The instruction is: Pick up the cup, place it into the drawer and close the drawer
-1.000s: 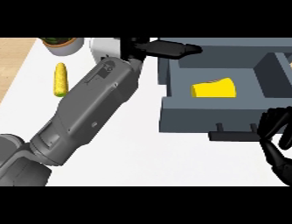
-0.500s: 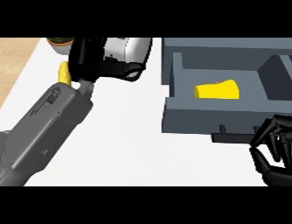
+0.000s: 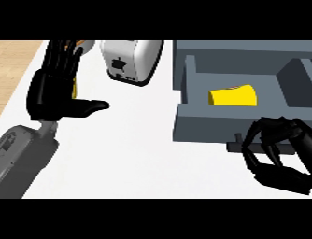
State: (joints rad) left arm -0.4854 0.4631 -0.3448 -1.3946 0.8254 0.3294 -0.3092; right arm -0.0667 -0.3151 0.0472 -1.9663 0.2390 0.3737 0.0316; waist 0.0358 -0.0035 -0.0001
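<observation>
A yellow cup (image 3: 235,96) lies on its side inside the open grey drawer (image 3: 186,88) at the right. My right hand (image 3: 286,156) is in front of the drawer's front panel, fingers curled by the small handle (image 3: 236,144); whether they touch it I cannot tell. My left hand (image 3: 55,88) is at the upper left over the white counter, fingers straight and pointing away, thumb out to the right, holding nothing.
A white toaster (image 3: 132,59) stands at the back between my left hand and the drawer. A yellow object (image 3: 76,86) is mostly hidden behind my left hand. The wooden floor (image 3: 3,74) shows past the counter's left edge.
My left arm has pulled back from the drawer to the upper left and its hand now shows open. The right hand has moved left along the drawer's front.
</observation>
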